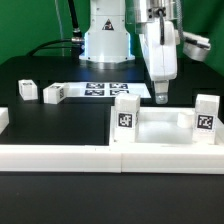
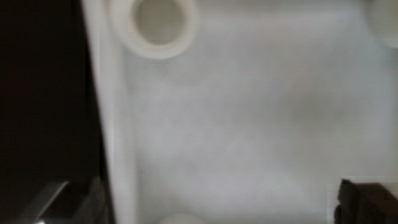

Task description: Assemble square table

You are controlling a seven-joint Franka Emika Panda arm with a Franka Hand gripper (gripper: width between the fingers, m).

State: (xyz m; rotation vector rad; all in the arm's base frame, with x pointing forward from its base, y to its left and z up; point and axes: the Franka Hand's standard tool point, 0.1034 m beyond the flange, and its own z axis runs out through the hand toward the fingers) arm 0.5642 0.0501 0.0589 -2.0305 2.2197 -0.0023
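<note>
The white square table top [image 1: 160,128] lies against the long front rail, right of the exterior view's middle. Two tagged white leg blocks [image 1: 125,115] [image 1: 205,114] stand upright at its left and right sides. Two more leg blocks [image 1: 25,90] [image 1: 52,93] lie loose on the exterior view's left. My gripper [image 1: 160,97] hangs just above the top's far edge. In the wrist view the top [image 2: 231,120] with a round hole [image 2: 157,25] fills the space between my fingers [image 2: 363,200]. The jaws stand wide apart, and I see no contact with the top.
The long white border rails [image 1: 70,157] run along the front, with an end piece [image 1: 3,118] on the exterior view's left. The marker board [image 1: 100,90] lies right of the loose legs. The robot base [image 1: 105,40] stands at the back.
</note>
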